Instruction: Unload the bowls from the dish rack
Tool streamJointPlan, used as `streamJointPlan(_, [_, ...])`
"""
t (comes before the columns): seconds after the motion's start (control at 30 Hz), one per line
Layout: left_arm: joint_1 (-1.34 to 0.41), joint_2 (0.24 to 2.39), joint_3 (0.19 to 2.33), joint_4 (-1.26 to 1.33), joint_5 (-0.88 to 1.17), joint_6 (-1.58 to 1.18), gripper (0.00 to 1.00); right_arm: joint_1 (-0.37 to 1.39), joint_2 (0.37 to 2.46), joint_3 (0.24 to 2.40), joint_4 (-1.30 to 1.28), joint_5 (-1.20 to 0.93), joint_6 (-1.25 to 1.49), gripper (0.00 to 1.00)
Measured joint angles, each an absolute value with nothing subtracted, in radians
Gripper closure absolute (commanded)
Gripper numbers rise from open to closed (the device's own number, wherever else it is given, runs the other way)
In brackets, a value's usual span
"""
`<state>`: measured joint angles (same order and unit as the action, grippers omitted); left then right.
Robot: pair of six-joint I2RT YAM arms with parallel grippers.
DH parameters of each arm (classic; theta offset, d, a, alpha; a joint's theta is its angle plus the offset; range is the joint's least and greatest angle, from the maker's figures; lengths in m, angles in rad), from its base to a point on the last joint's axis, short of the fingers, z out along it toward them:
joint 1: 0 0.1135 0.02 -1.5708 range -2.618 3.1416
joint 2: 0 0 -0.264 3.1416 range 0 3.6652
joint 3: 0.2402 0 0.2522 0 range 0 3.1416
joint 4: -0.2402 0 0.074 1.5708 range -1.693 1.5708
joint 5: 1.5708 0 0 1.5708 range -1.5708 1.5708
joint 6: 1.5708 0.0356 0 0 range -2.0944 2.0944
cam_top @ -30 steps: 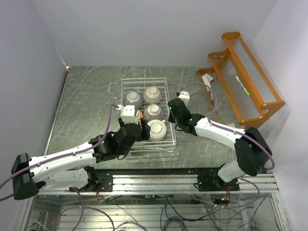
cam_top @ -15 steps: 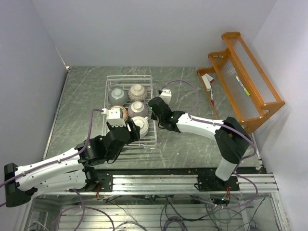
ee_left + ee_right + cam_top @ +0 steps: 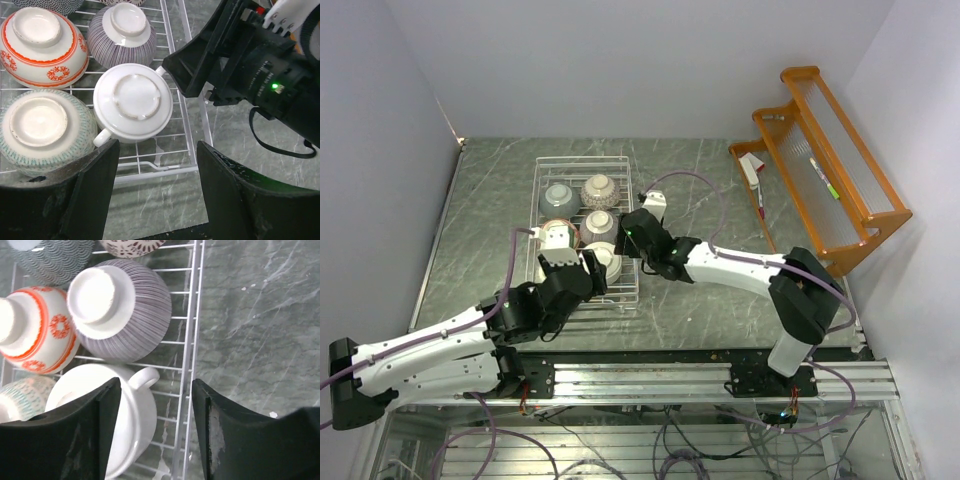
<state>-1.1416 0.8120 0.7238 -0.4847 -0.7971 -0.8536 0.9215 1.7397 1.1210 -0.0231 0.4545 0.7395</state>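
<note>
**Table** [image 3: 490,210]: dark grey-green slab with pale veining like stone and a matt surface.

**Shelf rack** [image 3: 832,165]: orange wood with slatted shelves, standing at the right wall, well apart from the other items. A pen-like stick with a green end lies on it.

**Dish rack** [image 3: 582,159]: rectangular white wire grid with low sides, lying flat on the table left of centre. It holds six bowls, all upside down with their foot rings up, in two columns of three.

**Bowls**, far row to near row:
- grey bowl [image 3: 558,197], with a fine wave pattern
- brown-dotted bowl [image 3: 601,189], cream ground
- red-and-white bowl [image 3: 37,45], glossy, with orange-red bands and rosettes
- striped bowl [image 3: 122,32], with thin purple-grey lines, touching the red-and-white one
- teal-patterned bowl [image 3: 42,127], at the near left corner
- cream bowl [image 3: 132,107], plain glaze, at the near right corner; its small loop handle points toward the rack's right rim

**Left gripper** [image 3: 156,165]: matt black fingers, jaws spread wide with nothing between them. It hangs above the rack's near edge, over the cream and teal-patterned bowls.

**Right gripper** [image 3: 155,390]: jaws apart, holding nothing, at the rack's right rim. The rim wire and the cream bowl's handle lie in the gap between its fingers.

**Markings**: small white print on the right arm's black housing, too small to read, with a lit green light [image 3: 274,86] beside it.
</note>
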Motion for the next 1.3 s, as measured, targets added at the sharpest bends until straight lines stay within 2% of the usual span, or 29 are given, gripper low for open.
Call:
streamJointPlan(0.47, [-1.142,0.863,0.725,-0.479,-0.808,-0.854,0.29,0.958,1.515,0.962,-0.075,0.449,0.684,0.42])
streamJointPlan(0.53, [-1.142,0.883,0.725,-0.473,-0.809,-0.854,0.29,0.982,1.517,0.941,-0.092,0.456,0.682,0.48])
streamJointPlan(0.8, [-1.142,0.928,0.725,-0.469,-0.809,-0.864,0.27,1.039,1.534,0.942,-0.133,0.482,0.698,0.88])
streamJointPlan(0.9, [-1.142,0.920,0.725,-0.469,-0.809,-0.871,0.27,1.047,1.552,0.963,-0.140,0.488,0.703,0.98])
streamJointPlan(0.93, [-1.142,0.916,0.725,-0.469,-0.809,-0.872,0.28,1.048,1.556,0.970,-0.148,0.493,0.702,1.00])
streamJointPlan(1.3, [-1.142,0.889,0.725,-0.483,-0.813,-0.886,0.28,1.042,1.673,1.100,-0.197,0.562,0.680,1.00])
